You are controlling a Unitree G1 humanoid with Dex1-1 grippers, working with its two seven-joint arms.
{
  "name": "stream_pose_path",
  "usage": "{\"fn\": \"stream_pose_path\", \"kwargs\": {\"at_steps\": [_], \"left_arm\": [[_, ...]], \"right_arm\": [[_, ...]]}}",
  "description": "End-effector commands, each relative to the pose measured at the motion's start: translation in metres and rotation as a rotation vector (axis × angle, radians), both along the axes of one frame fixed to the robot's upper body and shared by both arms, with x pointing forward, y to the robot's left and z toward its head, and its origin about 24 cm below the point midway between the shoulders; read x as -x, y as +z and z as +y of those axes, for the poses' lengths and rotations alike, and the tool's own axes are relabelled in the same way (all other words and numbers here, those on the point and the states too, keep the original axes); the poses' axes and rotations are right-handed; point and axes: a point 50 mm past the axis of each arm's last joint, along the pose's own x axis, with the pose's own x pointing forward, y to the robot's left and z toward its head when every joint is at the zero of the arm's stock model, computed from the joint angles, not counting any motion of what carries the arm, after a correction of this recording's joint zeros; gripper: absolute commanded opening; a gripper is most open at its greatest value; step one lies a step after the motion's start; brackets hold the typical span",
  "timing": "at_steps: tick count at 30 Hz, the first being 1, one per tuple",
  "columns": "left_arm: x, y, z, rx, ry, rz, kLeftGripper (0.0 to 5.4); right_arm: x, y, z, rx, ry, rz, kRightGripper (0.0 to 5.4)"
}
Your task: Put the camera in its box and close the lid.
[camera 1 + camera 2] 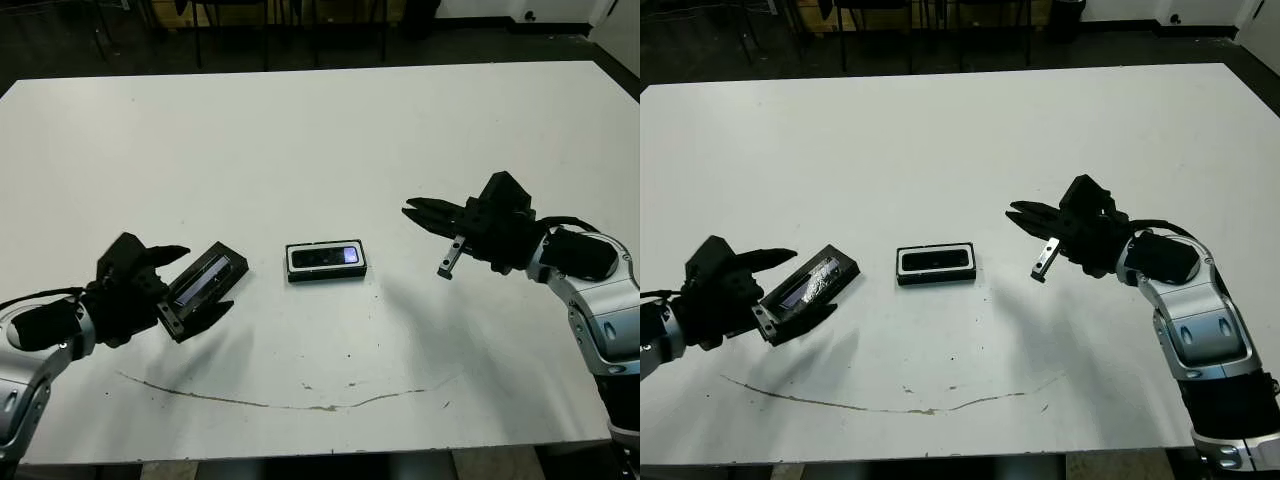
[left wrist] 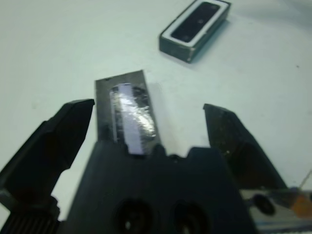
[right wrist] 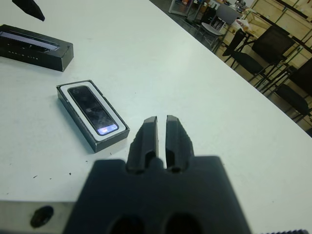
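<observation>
At the lower left of the head view, the lid lies ungripped between the left gripper's two black fingers [image 2: 56, 141], which are spread wide, one on each side of the panel. In the left wrist view the lid's glossy top shows a pale streak of reflection, and the panel runs out lengthways from the gripper's body, lying flat on the white worktop [image 1: 300, 150]. Its far end points toward the middle of the frame.

Just right of the lid, near the centre of the frame, the box [image 1: 326, 261] lies flat on the worktop, apart from both grippers. The camera [image 1: 325, 256] lies inside it, black against the white lining, with its small bluish screen lit at the end nearer the right arm.

Right of centre and a little higher in the frame, the right gripper [image 1: 418, 213] hangs above the worktop, well apart from the box. Its fingers [image 3: 148, 139] are clenched together, tips nearly touching, with nothing between them. They point toward the frame's left.

A thin brownish line [image 1: 260, 402] curves across the worktop near the bottom of the frame.
</observation>
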Motion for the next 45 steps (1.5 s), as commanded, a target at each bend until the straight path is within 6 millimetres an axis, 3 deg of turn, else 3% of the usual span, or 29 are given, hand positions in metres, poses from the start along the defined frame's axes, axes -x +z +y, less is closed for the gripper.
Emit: {"fn": "stream_pose_path", "kwargs": {"at_steps": [1, 16, 20, 28, 34, 38, 45], "left_arm": [[0.004, -0.011, -0.001, -0.018, -0.019, 0.042, 5.38], [0.007, -0.028, 0.001, -0.061, 0.03, 0.039, 5.38], [0.01, -0.019, -0.006, -0.037, 0.023, -0.01, 5.38], [0.024, 0.021, -0.031, 0.111, -0.114, -0.099, 5.38], [0.032, 0.042, -0.032, 0.182, -0.144, -0.107, 5.38], [0.029, 0.044, -0.022, 0.143, -0.036, -0.161, 5.38], [0.023, 0.026, -0.005, 0.047, 0.101, -0.188, 5.38]], "right_arm": [[0.0, -0.002, -0.001, -0.009, -0.001, 0.022, 0.0], [0.001, -0.002, -0.007, -0.03, 0.003, 0.022, 0.0], [0.001, -0.002, -0.008, -0.027, -0.004, 0.016, 0.0], [0.0, -0.004, -0.008, -0.024, -0.011, 0.015, 0.0], [0.0, -0.005, -0.008, -0.035, -0.013, 0.033, 0.0], [0.001, -0.006, -0.008, -0.034, -0.008, 0.024, 0.0], [0.001, -0.007, -0.009, -0.036, 0.0, 0.023, 0.0]]}}
